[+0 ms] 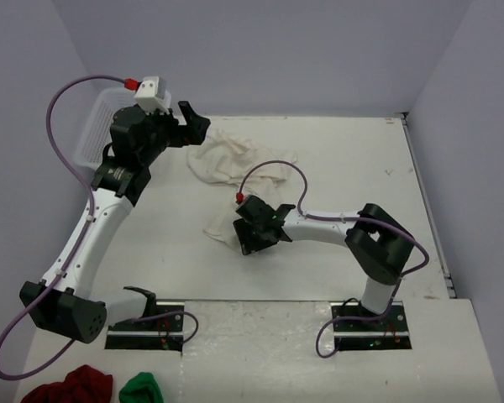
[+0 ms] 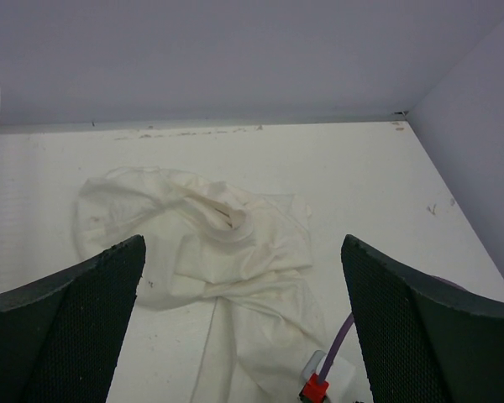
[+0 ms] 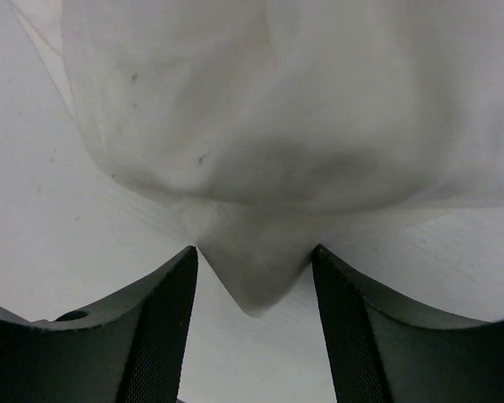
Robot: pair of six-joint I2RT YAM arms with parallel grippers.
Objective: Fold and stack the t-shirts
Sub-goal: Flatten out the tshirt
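One crumpled off-white t-shirt [image 1: 235, 159] lies in a heap on the white table, running from the back centre toward the near middle. My left gripper [image 1: 197, 124] hangs above the heap's far left edge, open wide. In its wrist view, the t-shirt [image 2: 235, 243] spreads below the gripper [image 2: 242, 243], untouched. My right gripper [image 1: 242, 231] is low at the heap's near end. In the right wrist view a pointed corner of the t-shirt [image 3: 277, 126] pokes between the fingers of the gripper [image 3: 254, 252]. Those jaws stand partly apart and are not clamped on it.
A white mesh basket [image 1: 97, 126] stands at the back left beside the left arm. A dark red cloth bundle [image 1: 67, 388] and a small green one [image 1: 141, 388] lie at the near left edge. Grey walls close the back and both sides. The right arm's purple cable [image 1: 273, 168] arches over the shirt.
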